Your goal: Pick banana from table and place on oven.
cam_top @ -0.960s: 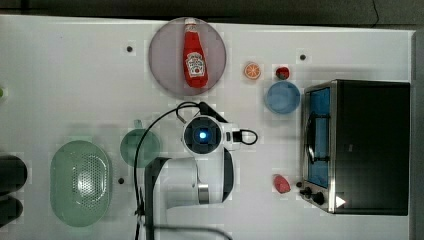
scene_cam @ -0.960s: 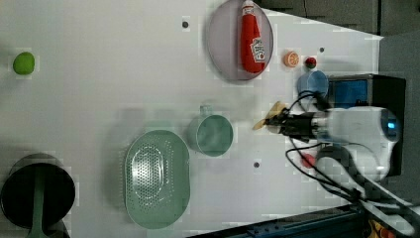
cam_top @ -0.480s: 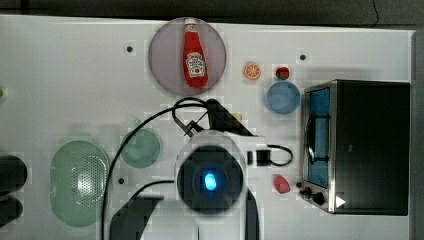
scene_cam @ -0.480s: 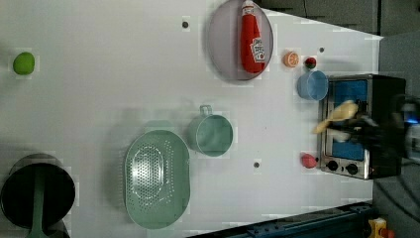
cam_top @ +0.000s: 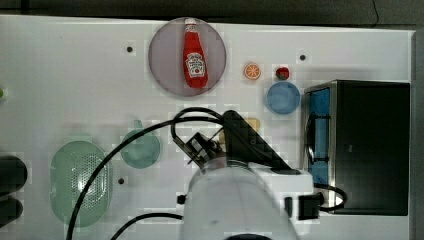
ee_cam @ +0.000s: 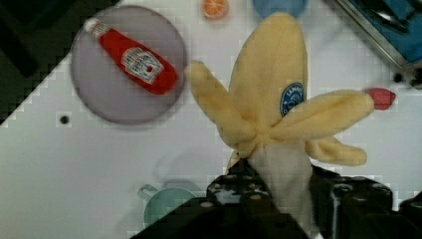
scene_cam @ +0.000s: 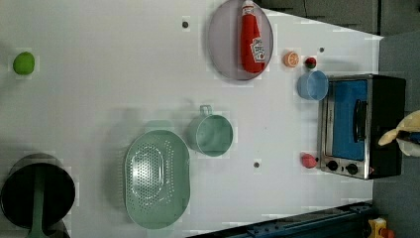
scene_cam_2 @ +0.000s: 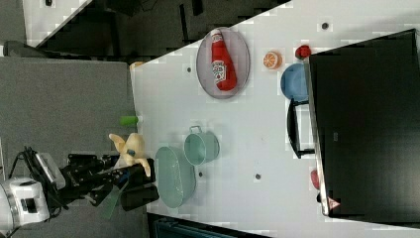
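Observation:
A soft yellow banana (ee_cam: 271,99) with splayed peel flaps is held by its pale lower end in my gripper (ee_cam: 278,186), which is shut on it. The right view has the banana (scene_cam_2: 130,148) raised high off the white table (scene_cam_2: 257,134), at the tip of the gripper (scene_cam_2: 126,161). In the left view the banana (scene_cam: 402,130) appears in front of the black oven, at the left view's right edge. In the top view my white arm (cam_top: 245,200) looms large, and a bit of yellow banana (cam_top: 253,123) peeks out beside it, left of the oven (cam_top: 372,145).
A ketchup bottle (cam_top: 194,55) lies on a grey plate (cam_top: 165,65). An orange slice (cam_top: 252,71), a small red item (cam_top: 282,73) and a blue bowl (cam_top: 283,97) sit near the oven. The teal cup (cam_top: 141,148) and green colander (cam_top: 80,180) stand at the top view's left.
The arm has risen towards the top camera and carried the banana high above the table, to the left view's right edge.

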Available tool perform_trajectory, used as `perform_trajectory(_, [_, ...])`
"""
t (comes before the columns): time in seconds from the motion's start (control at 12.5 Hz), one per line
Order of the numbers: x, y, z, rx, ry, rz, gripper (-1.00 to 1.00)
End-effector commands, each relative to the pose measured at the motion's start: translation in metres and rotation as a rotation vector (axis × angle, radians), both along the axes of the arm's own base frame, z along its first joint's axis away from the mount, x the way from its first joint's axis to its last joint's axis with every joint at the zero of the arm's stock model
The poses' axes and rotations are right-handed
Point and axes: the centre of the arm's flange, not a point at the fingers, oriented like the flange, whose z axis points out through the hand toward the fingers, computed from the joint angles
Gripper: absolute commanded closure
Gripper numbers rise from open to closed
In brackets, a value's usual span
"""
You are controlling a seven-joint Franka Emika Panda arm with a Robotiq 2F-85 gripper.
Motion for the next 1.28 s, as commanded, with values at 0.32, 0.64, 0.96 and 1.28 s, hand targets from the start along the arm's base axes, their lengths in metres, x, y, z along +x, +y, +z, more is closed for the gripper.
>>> perform_trajectory(0.32, [0.004,-0.171,-0.068,0.069,0.133,-0.029,0.5])
perform_trajectory(0.64, [0.007,-0.285,-0.116,0.001,0.07,0.13,0.5])
perform_trajectory(0.96, [0.012,-0.361,-0.146,-0.133,0.082,0.279,0.5])
perform_trajectory(1.28, [0.029,-0.385,-0.161,-0.181,0.153,0.36,0.5])
